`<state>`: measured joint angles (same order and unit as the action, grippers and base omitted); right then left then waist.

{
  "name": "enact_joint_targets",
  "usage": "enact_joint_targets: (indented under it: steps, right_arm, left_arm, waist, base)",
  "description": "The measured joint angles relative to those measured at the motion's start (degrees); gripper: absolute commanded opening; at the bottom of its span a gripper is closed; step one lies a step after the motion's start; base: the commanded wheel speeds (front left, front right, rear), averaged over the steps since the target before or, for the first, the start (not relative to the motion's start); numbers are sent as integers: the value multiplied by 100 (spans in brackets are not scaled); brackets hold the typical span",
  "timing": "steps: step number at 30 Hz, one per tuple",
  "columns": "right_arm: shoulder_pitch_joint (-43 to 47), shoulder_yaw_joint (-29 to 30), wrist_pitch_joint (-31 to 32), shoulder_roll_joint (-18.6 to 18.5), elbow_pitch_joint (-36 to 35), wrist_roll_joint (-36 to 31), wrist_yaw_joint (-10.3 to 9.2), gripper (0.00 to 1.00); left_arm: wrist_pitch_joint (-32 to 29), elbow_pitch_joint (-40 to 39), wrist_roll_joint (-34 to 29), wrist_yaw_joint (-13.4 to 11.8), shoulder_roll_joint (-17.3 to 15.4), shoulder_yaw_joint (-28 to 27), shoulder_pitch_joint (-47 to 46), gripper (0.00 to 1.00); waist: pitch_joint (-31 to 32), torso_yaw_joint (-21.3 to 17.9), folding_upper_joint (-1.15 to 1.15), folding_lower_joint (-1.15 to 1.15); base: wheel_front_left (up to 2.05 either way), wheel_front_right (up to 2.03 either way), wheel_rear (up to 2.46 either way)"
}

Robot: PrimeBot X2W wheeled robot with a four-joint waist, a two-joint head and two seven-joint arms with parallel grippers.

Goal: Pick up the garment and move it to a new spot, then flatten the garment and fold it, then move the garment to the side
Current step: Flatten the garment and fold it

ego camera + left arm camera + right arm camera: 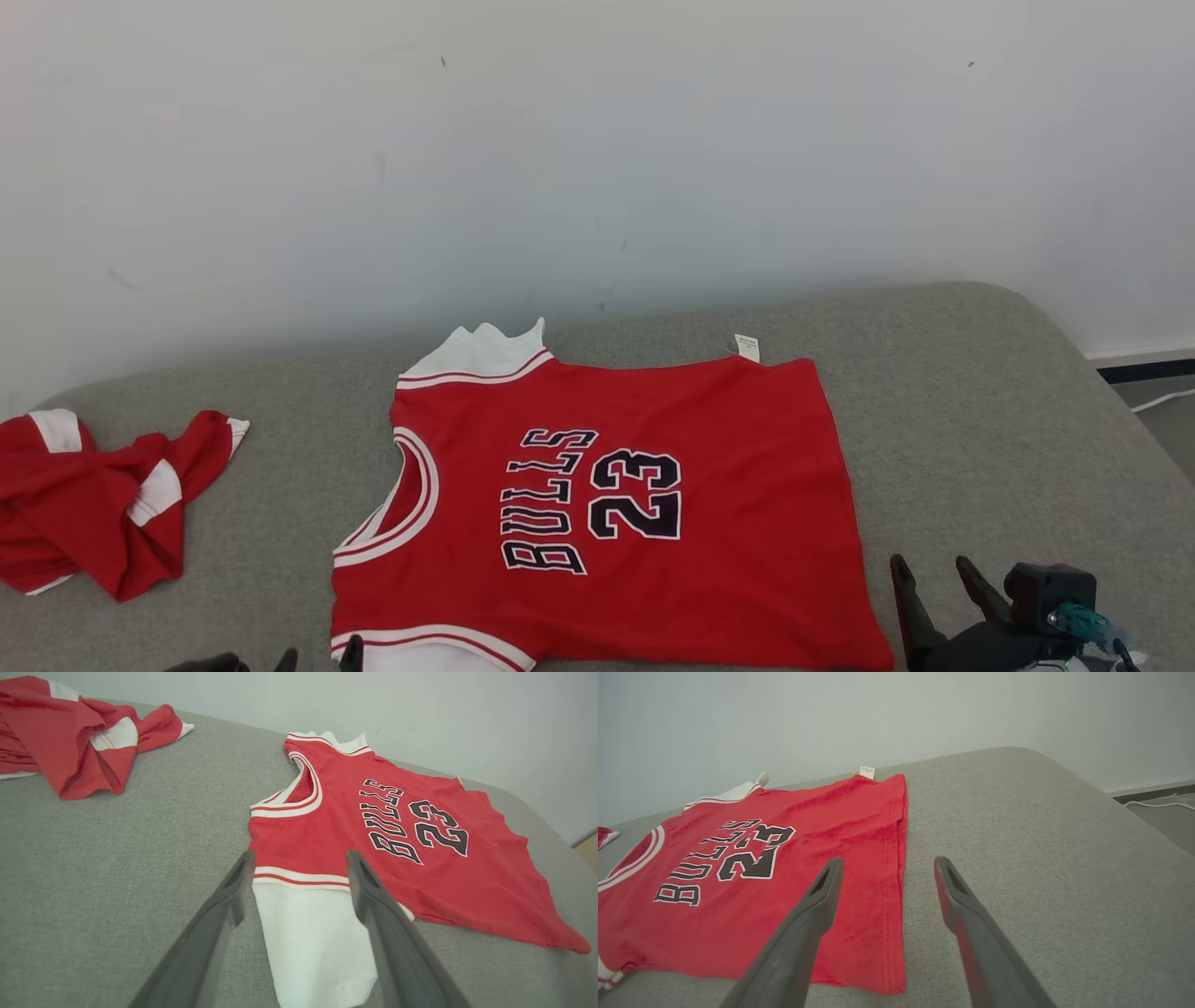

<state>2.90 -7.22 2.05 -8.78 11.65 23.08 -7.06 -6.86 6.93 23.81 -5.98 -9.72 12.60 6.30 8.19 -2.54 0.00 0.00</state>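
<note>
jersey (607,504) flat, fold next. left gripper (300,858) over its white sleeve (308,933), right gripper (885,863) straddling its hem (901,882) (both jaws open, empty): pinch both layers, lift evenly.

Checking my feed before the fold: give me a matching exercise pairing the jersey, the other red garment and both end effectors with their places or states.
1. jersey
2. crumpled garment
3. left end effector
4. right end effector

A. open, framing the hem
B. bunched at far left
C. spread flat, print up
D. open, framing the white sleeve

Pairs: 1-C, 2-B, 3-D, 4-A
</note>
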Motion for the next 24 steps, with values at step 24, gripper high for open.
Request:
enact_joint_targets:
  steps: [24]
  right_arm:
    - [-288, -641, 1393, -79, 723, -374, 0, 100]
  left_arm:
    - [-1722, 906, 133, -56, 101, 324, -183, 100]
  waist:
    - [-392, -25, 0, 0]
  base:
    - [0, 0, 0]
